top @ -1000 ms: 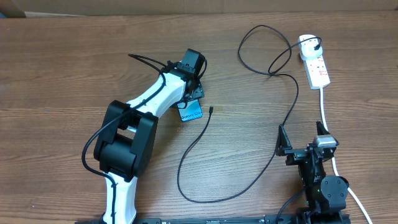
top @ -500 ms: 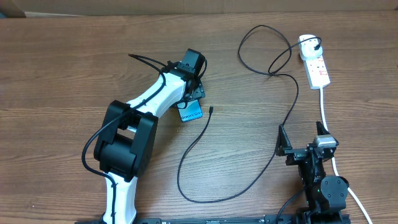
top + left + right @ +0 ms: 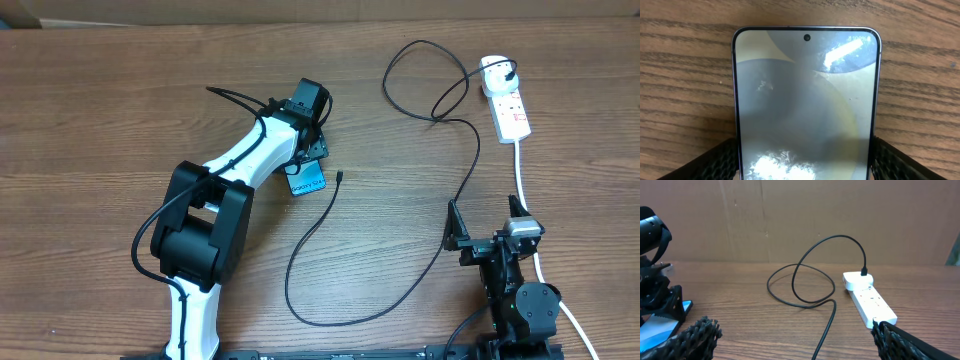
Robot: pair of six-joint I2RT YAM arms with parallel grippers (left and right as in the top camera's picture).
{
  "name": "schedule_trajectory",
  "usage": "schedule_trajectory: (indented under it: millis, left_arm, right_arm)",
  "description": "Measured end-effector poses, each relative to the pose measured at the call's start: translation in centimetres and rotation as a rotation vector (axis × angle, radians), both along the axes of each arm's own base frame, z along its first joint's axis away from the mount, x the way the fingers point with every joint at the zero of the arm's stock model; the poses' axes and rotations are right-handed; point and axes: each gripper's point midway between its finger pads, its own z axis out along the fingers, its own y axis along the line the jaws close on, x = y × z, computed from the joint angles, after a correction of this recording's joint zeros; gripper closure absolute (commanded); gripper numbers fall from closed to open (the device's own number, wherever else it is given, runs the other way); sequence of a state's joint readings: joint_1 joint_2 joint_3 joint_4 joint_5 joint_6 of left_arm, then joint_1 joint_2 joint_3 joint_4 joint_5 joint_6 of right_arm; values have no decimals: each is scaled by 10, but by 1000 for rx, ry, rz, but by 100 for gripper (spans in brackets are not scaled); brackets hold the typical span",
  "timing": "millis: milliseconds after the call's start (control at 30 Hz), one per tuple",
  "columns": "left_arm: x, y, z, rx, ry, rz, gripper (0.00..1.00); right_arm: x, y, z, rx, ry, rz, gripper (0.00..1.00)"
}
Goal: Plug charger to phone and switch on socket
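Fingers (image 3: 715, 160) of your left gripper (image 3: 804, 167) clamp the phone (image 3: 805, 100), centre frame, on the brown wood-grain table (image 3: 685, 75). In the right wrist view, your right gripper (image 3: 792, 330) is spread wide; the socket (image 3: 870, 300) lies right, with a cardboard wall (image 3: 790, 215) behind. Overhead, the charger (image 3: 288, 280) loops centre to upper right.

Bright even light fr above, soft shadows. Glare patches on phone (image 3: 805, 105) screen, washed out. Overhead sharp.

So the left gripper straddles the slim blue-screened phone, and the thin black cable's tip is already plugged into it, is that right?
Not quite: overhead shows the thin black cable's tip lying loose beside the slim blue-screened phone, not plugged in.
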State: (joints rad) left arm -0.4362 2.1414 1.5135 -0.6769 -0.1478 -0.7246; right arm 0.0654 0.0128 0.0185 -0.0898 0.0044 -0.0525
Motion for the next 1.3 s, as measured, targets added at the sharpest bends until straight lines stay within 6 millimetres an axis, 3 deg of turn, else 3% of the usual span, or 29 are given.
schedule_trajectory:
  millis: [1033,1300]
  left_arm:
    - [1,1,0,8,0,0,27]
    - [0,1,0,8,1,-1,22]
  right_arm:
    - [0,0,0,0,0,0,0]
    - [0,0,0,0,0,1,0]
